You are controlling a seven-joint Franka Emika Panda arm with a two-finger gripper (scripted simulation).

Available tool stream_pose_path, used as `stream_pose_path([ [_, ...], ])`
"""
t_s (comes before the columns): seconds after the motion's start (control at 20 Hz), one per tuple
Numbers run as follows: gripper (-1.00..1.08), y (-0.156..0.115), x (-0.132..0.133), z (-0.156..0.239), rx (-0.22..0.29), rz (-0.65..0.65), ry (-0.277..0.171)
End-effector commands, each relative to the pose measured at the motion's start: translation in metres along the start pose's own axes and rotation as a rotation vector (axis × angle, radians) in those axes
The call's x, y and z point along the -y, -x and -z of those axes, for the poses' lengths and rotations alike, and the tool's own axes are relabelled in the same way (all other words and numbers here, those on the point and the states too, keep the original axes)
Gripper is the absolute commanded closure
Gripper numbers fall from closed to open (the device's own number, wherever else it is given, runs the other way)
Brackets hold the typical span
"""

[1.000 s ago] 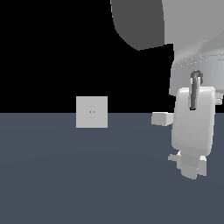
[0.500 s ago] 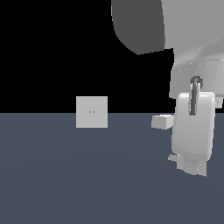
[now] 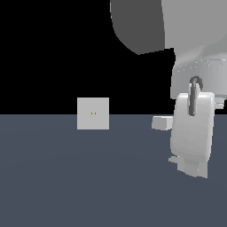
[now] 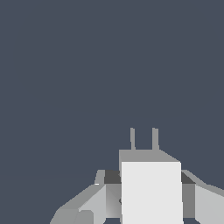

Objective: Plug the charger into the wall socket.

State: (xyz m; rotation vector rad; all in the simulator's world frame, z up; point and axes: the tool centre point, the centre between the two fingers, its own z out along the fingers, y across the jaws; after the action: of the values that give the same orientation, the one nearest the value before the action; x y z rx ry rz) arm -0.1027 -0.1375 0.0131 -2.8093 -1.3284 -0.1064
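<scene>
The wall socket point(image 3: 93, 113) is a pale grey square plate with two tiny yellowish holes, standing upright toward the exterior view's left. The charger point(image 3: 161, 123) is a small light block, partly hidden behind my white gripper point(image 3: 191, 167) at the exterior view's right. In the wrist view the charger point(image 4: 151, 192) lies between my two fingers point(image 4: 89, 205), its stub and two prongs pointing away from them. The jaws stand apart on either side of the block, with narrow dark gaps beside it. The socket is out of the wrist view.
A flat dark blue-grey floor point(image 3: 66, 177) runs under everything, with a black background behind it. The arm's large grey links point(image 3: 146, 26) fill the upper right of the exterior view.
My gripper has drifted slightly toward the exterior view's left. The charger has moved with it, and the socket stays where it was.
</scene>
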Motion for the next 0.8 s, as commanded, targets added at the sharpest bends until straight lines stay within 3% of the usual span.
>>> stream_pose_path([
  [0.0, 1.08, -0.003, 0.002, 0.001, 0.000, -0.013, 0.001],
  [0.75, 1.08, -0.047, 0.035, 0.018, -0.002, -0.224, 0.017],
])
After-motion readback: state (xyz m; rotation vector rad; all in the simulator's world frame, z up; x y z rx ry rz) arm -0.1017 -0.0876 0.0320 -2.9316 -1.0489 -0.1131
